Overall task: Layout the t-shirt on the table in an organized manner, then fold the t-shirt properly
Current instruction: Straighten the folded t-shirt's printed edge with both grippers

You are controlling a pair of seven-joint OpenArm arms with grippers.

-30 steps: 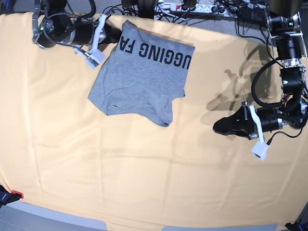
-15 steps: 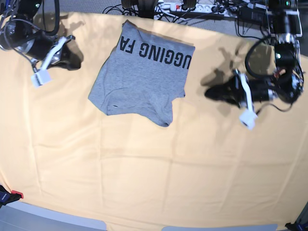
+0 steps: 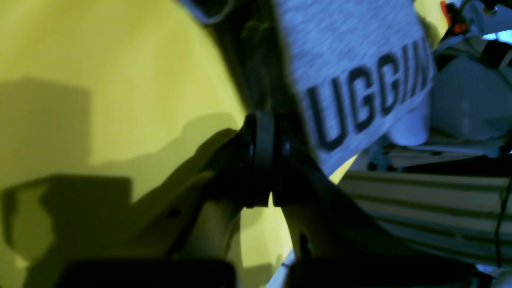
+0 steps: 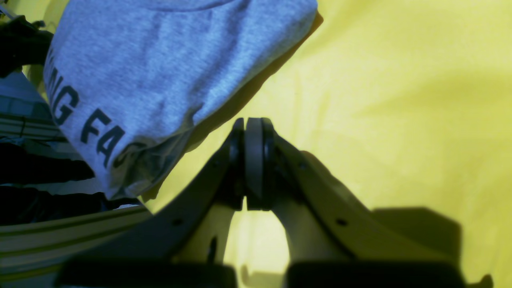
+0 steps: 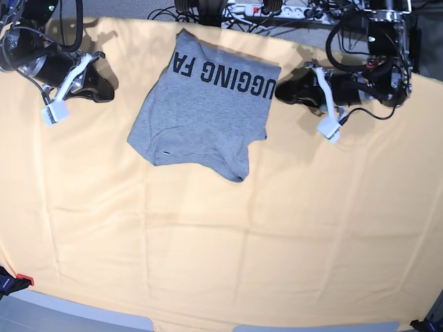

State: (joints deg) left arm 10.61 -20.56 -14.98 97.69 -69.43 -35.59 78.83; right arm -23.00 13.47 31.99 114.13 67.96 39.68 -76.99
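Note:
The grey t-shirt (image 5: 204, 111) lies folded into a rough rectangle at the far middle of the table (image 5: 228, 249), with black lettering along its far edge. My left gripper (image 5: 279, 93) is shut and empty, just right of the shirt's far right corner. In the left wrist view the shut left gripper (image 3: 262, 120) sits beside the lettered shirt edge (image 3: 352, 60). My right gripper (image 5: 106, 94) is shut and empty, apart from the shirt on its left. In the right wrist view the shut right gripper (image 4: 252, 122) is over bare cloth, short of the shirt (image 4: 160, 68).
Cables and a power strip (image 5: 266, 10) run along the table's far edge behind the shirt. A small red and black object (image 5: 14, 282) sits at the near left corner. The near table edge (image 5: 194, 325) runs along the bottom.
My left arm has swung from the right side of the table up to the shirt's far right corner. My right arm has pulled back left from the shirt's far left corner.

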